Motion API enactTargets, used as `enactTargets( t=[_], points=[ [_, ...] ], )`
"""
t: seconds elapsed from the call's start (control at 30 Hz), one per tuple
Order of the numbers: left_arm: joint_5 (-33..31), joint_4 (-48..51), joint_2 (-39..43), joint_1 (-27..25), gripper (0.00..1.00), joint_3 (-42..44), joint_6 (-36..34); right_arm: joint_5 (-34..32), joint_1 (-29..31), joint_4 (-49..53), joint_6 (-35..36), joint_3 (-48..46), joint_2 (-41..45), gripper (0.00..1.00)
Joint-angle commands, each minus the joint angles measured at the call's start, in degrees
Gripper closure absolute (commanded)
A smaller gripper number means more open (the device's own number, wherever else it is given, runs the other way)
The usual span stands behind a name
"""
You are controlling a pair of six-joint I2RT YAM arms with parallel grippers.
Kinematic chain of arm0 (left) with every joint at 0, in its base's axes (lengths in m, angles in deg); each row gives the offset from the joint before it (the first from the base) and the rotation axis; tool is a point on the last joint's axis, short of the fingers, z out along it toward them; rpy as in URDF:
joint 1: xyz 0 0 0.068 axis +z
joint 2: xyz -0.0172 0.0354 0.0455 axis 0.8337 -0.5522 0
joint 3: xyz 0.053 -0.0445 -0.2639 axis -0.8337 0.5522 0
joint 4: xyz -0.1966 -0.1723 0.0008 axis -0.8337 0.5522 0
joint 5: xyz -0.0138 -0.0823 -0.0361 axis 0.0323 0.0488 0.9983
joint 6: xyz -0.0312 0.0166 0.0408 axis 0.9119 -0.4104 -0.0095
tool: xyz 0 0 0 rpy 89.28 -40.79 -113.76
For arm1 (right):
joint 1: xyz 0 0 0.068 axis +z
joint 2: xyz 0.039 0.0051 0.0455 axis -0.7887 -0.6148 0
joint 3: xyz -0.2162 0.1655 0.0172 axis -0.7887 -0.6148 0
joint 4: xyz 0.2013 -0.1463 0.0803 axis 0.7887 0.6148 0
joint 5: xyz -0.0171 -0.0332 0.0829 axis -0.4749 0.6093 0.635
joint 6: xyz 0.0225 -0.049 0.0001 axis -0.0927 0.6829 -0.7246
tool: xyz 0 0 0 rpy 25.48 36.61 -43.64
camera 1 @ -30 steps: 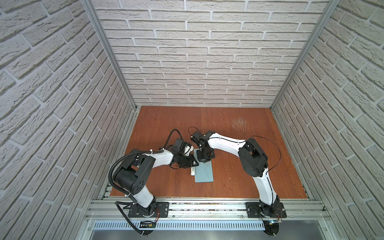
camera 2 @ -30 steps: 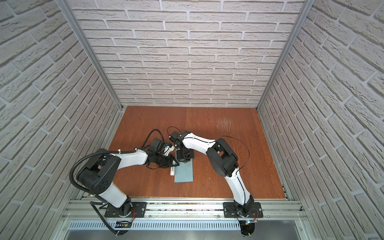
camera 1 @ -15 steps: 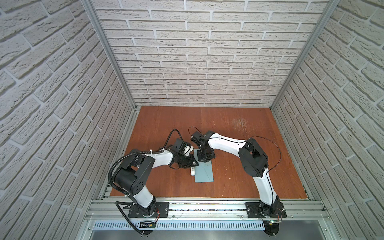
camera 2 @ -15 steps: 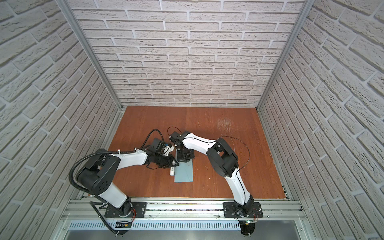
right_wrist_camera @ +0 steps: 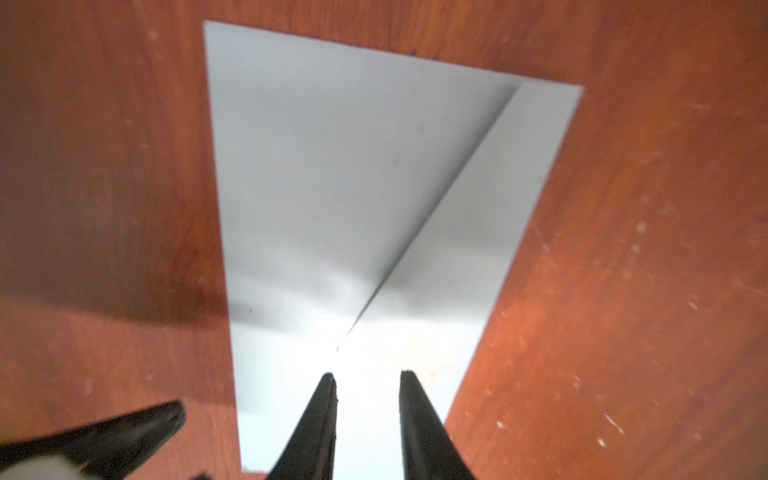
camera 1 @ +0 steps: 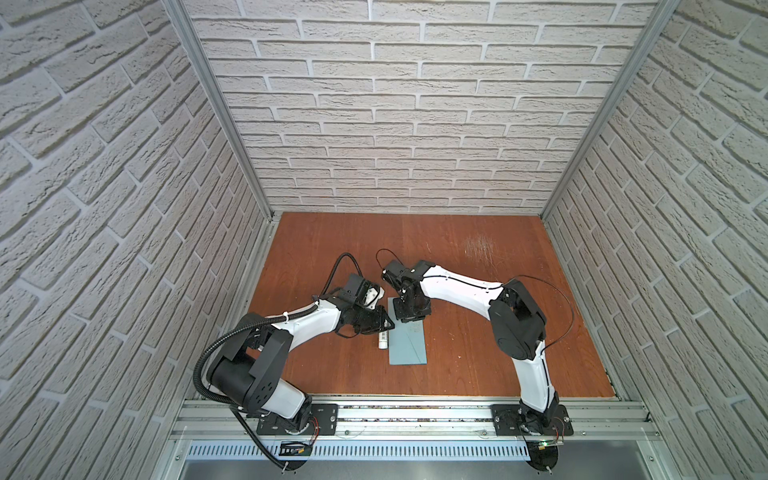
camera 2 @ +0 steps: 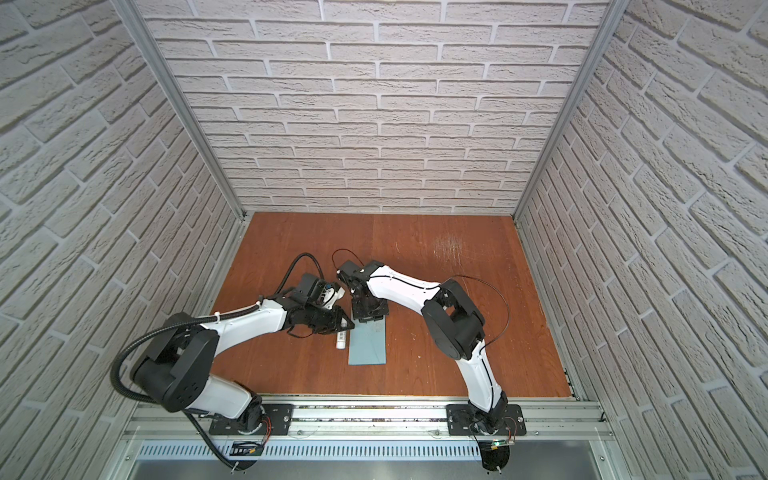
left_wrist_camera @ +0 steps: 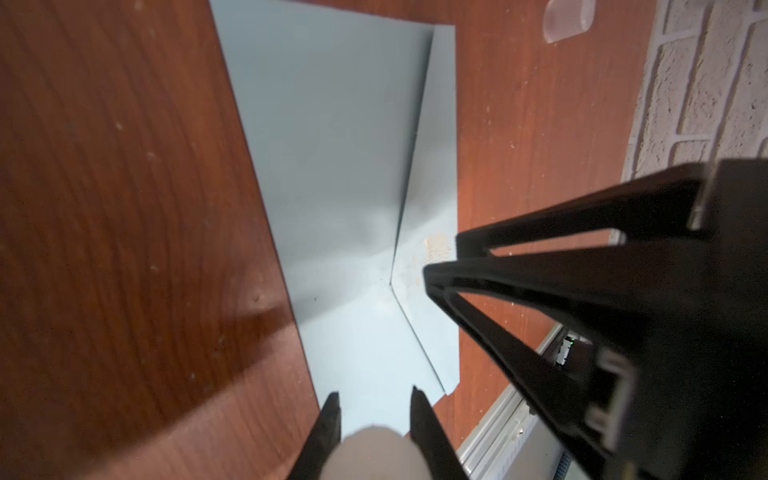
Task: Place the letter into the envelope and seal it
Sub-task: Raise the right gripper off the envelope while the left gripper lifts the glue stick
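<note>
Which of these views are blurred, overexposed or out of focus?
Right wrist view: soft overall, with a blown-out glare patch on the envelope just ahead of the right end effector. Left wrist view: envelope crisp, but the white stick held in the left end effector is out of focus. Both top views: sharp, evenly lit.

I'm looking down at a reddish-brown wooden table (camera 1: 457, 374). The envelope (camera 1: 409, 347) lies flat on it, seam side up. Its far end sits directly under the right gripper (camera 1: 409, 319), and one long edge runs just beside the left gripper (camera 1: 384, 330). Well beyond the right gripper, toward the back wall, the wood shows a pale scuffed patch (camera 1: 478, 246). In the left wrist view a small clear piece (left_wrist_camera: 567, 18) rests on the wood past the envelope, well apart from the left gripper.
</note>
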Motion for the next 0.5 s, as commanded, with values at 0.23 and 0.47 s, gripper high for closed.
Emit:
enactTargets(
  t=[0.23,0.47],
  points=[
    [-7.5,4.8,8.7,-3.0,1.0,-3.5,1.6,-6.0,0.1,-4.8,2.5,-9.0,25.2,0.7],
    [-12.0,0.8,14.4,-5.1,1.0,-4.7,2.0,-8.8,0.1,-26.2,8.0,-29.6,46.7,0.69]
  ],
)
